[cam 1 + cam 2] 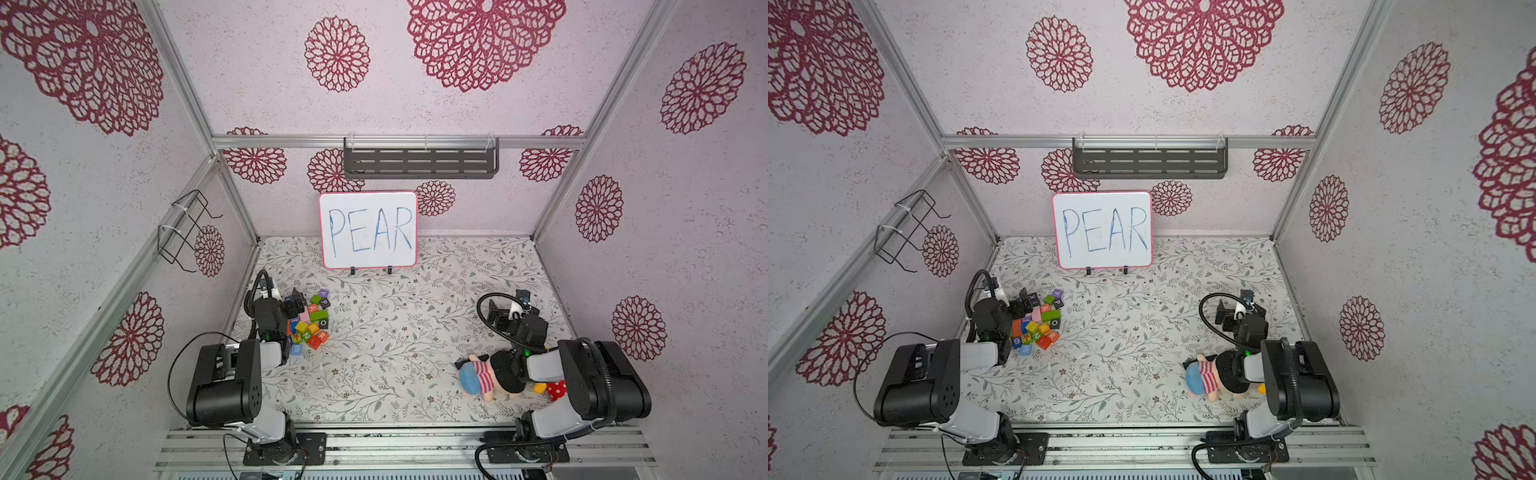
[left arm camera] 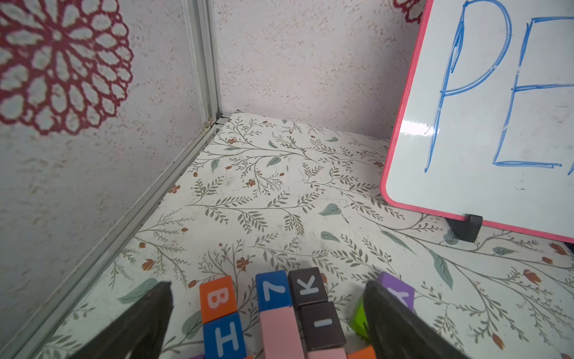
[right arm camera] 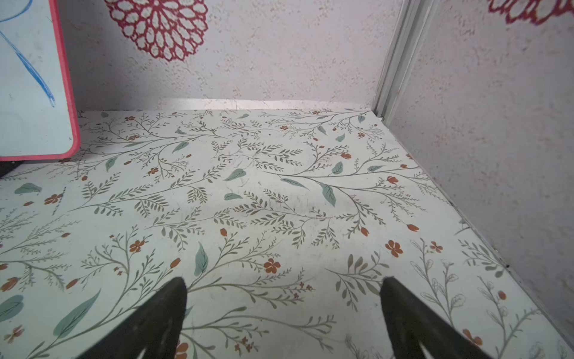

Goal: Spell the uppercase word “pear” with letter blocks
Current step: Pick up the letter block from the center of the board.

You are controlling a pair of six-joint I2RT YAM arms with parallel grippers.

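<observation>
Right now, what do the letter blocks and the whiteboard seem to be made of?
The letter blocks look like painted wood: flat matte colour, crisp edges, though plastic is possible. The whiteboard looks like a glossy coated panel, with glare on it, in a pink frame, probably plastic.

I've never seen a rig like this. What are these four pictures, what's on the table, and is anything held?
A left arm and a right arm, both robotic, stand at the near edge of a floral table. Both top views look down on the whole scene; the other two pictures come from a camera on each wrist. On the table: a pile of coloured letter blocks by the left gripper, a whiteboard reading PEAR at the back, and a plush toy beside the right arm. That gripper and the right gripper are open, holding nothing.
</observation>
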